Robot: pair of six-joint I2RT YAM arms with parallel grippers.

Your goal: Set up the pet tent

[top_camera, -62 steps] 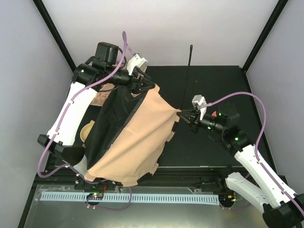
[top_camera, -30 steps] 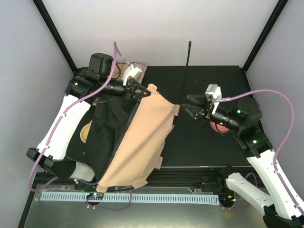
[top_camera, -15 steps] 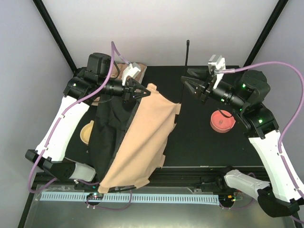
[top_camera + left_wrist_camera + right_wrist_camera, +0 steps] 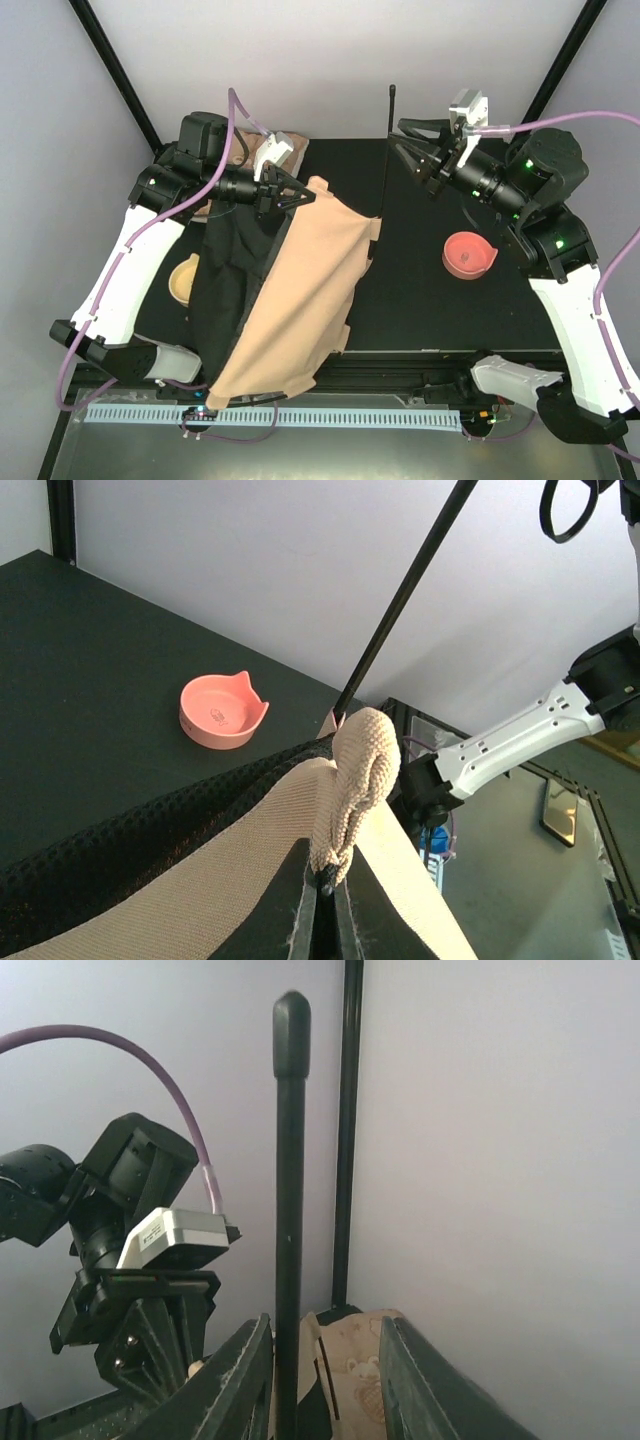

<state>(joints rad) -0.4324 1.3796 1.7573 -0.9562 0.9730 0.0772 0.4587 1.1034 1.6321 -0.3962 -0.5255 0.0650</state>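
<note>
The large tan canvas pet tent with black lining [image 4: 300, 290] drapes from the near edge of the black table [image 4: 430, 310] up to the left tool [image 4: 296, 196], which is clenched on a bunched fold of it. Beyond a pink cat-eared bowl [image 4: 468, 255], the right tool [image 4: 325, 1325] straddles the tent's thin black pole [image 4: 289, 1210], jaws apart, not gripping it.

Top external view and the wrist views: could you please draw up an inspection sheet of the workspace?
Surface: black table, partly under fabric.
Job's things: pet tent draped, not set up; thin black pole rises from its edge.
Clutter: pink bowl, tan bowl, floral cushion.
Grippers: left gripper shut on the pet tent; right gripper open, straddling the pole.
Cables: purple cable loops over each arm.
Surroundings: pale walls, black frame posts.
</note>
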